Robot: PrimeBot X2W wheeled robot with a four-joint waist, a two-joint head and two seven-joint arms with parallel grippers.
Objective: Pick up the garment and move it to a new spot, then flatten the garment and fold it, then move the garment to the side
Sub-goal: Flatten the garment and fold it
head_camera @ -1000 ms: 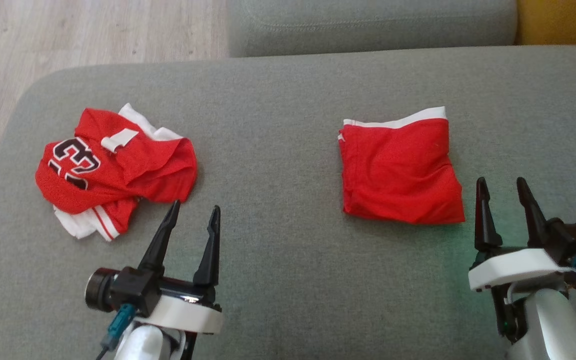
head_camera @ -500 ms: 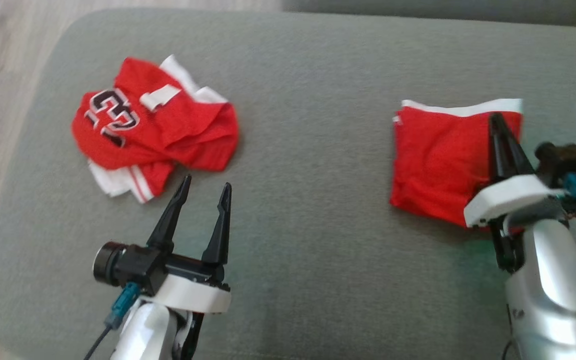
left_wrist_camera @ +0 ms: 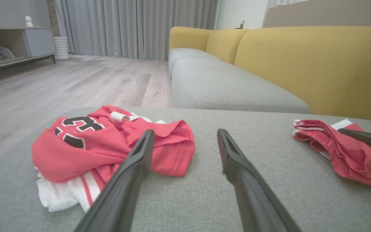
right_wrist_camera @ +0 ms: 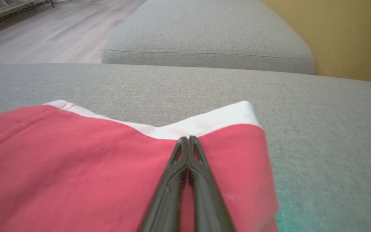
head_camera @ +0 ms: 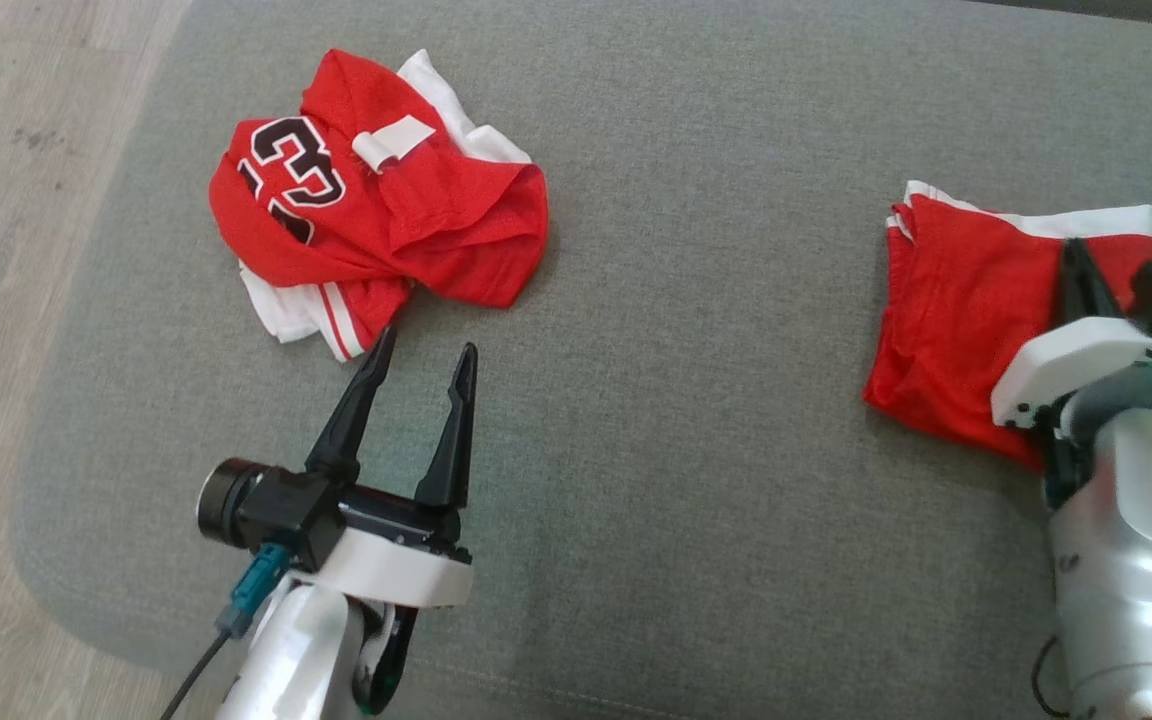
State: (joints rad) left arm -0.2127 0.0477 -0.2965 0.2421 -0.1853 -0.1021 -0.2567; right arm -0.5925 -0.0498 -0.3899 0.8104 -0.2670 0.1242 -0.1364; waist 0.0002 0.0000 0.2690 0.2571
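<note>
Pressing my right gripper [head_camera: 1073, 250], its 2 fingers closed together, onto the folded red garment [head_camera: 956, 300] near its white band, I'm probably sliding it aside. My left gripper [head_camera: 427, 340] hangs spread beside the crumpled jersey [head_camera: 386, 220].

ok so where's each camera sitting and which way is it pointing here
Head view: on the head, looking down at the grey cushion; shows both forearms, left claw open, right claw shut on the folded red garment.
Left wrist view: low behind the left claw, facing past the crumpled jersey toward a yellow sofa; its two fingers show.
Right wrist view: behind the right claw, facing the white band; closed fingers show.
Both wrist views share the folded red garment.
</note>
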